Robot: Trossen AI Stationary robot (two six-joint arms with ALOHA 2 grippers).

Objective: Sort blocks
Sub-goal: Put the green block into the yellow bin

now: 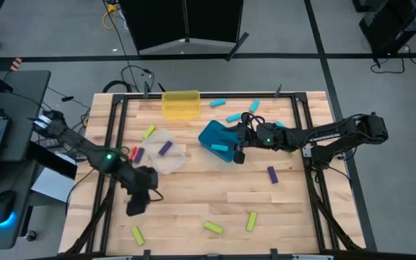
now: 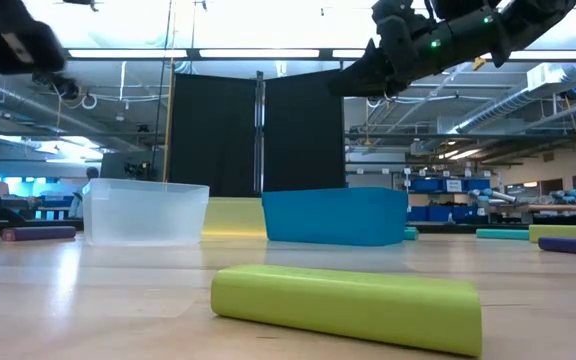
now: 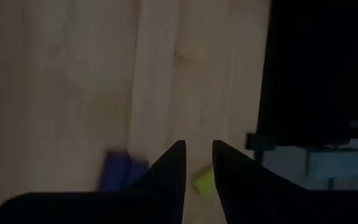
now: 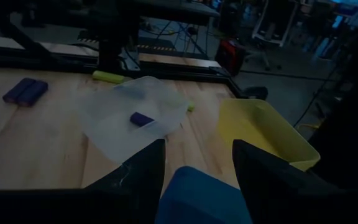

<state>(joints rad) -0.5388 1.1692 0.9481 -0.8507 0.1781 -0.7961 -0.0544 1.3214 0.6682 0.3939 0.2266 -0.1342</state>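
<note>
Small blocks lie scattered flat on the wooden table (image 1: 193, 195): cyan ones (image 1: 235, 115) at the back, yellow-green ones (image 1: 213, 227) near the front, and a purple one (image 1: 272, 174) at the right. Another purple block (image 4: 140, 118) lies in the clear bin (image 1: 166, 153). My right gripper (image 4: 199, 144) hovers open above the teal bin (image 2: 333, 215), whose blue shows between its fingers. My left gripper (image 3: 199, 146) hangs over the table's front left (image 1: 137, 204). Its fingers are narrowly apart with nothing between them, and a yellow-green block (image 3: 204, 180) lies on the wood below.
The yellow bin (image 1: 180, 103) stands at the far edge and the clear bin left of the teal one. A black frame rail (image 1: 114, 144) runs along the table's sides. One yellow-green block (image 2: 346, 305) lies close to the low camera. Bare wood shows at the middle front.
</note>
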